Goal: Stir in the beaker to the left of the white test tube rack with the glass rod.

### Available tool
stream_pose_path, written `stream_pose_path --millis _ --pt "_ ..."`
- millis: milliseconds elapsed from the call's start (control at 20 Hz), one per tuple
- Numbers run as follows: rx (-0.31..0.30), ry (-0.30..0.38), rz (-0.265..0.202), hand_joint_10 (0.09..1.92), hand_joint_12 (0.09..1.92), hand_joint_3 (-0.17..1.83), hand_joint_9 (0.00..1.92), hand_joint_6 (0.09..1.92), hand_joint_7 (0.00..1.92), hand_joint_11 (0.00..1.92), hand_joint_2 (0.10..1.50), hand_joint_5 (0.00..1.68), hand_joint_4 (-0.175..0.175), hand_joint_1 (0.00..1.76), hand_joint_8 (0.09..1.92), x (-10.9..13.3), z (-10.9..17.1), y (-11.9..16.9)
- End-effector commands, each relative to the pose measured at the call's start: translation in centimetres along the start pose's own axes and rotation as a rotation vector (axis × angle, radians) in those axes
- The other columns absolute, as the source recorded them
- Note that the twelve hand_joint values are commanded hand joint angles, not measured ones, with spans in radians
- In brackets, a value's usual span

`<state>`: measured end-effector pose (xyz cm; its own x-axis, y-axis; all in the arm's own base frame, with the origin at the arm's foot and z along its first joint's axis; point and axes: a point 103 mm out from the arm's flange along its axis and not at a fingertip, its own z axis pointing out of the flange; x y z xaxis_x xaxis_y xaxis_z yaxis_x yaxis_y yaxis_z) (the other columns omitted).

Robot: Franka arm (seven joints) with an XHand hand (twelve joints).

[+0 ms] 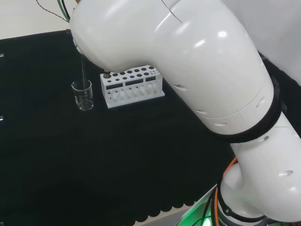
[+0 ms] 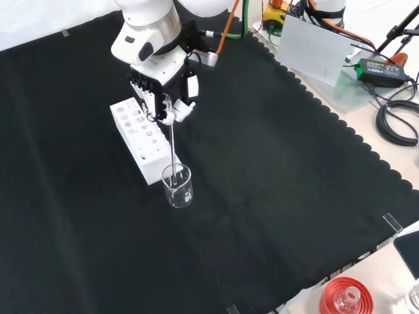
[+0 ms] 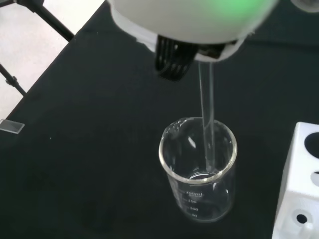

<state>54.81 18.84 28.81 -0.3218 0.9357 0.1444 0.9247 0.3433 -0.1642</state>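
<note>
One clear beaker (image 1: 83, 95) stands on the black-clothed surface (image 1: 42, 155), at the left in the head view, just beside the left end of the white test tube rack (image 1: 131, 87) and apart from it by a narrow strip of cloth. Glass rod (image 1: 83, 70) drops near upright from under the arm's big white link (image 1: 188, 61) into the beaker's mouth.

Front view, left to right: rack (image 2: 139, 139) lies at an angle, beaker (image 2: 178, 186) just off its near end, rod (image 2: 172, 145) rising out of it to the hand (image 2: 157, 98). Fingers (image 2: 171, 116) are curled round the rod's upper end, pinching it. Far right, off the cloth: cables and a red ribbed stand (image 2: 346, 296) at the near edge.

Wrist view: rod (image 3: 208, 114) runs down from the hand (image 3: 172, 59) into the beaker (image 3: 197, 169), its lower end well above the glass bottom, toward the wall nearer the rack (image 3: 300, 189). Cannot tell whether the beaker holds liquid.
</note>
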Motion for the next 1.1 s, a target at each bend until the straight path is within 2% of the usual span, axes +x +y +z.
stream_pose_path --millis 50,300,550,750,1100 --pt "0.005 0.000 -0.021 0.42 0.55 0.91 1.73 0.83 1.44 1.61 0.52 1.16 -0.175 1.33 0.66 1.0 0.4 0.6" --pt "0.008 -0.003 -0.026 0.41 0.55 0.91 1.73 0.83 1.44 1.61 0.52 1.16 -0.175 1.33 0.66 1.4 0.5 2.0" --pt "0.015 -0.006 -0.013 0.41 0.55 0.91 1.73 0.83 1.45 1.61 0.52 1.16 -0.175 1.33 0.66 0.6 0.9 2.6" --pt "0.017 -0.004 0.001 0.41 0.55 0.91 1.73 0.83 1.45 1.61 0.52 1.16 -0.175 1.33 0.66 -0.5 0.8 2.5" --pt "0.028 0.001 0.004 0.41 0.55 0.91 1.73 0.83 1.45 1.61 0.52 1.16 -0.175 1.33 0.66 -0.9 1.1 1.5"
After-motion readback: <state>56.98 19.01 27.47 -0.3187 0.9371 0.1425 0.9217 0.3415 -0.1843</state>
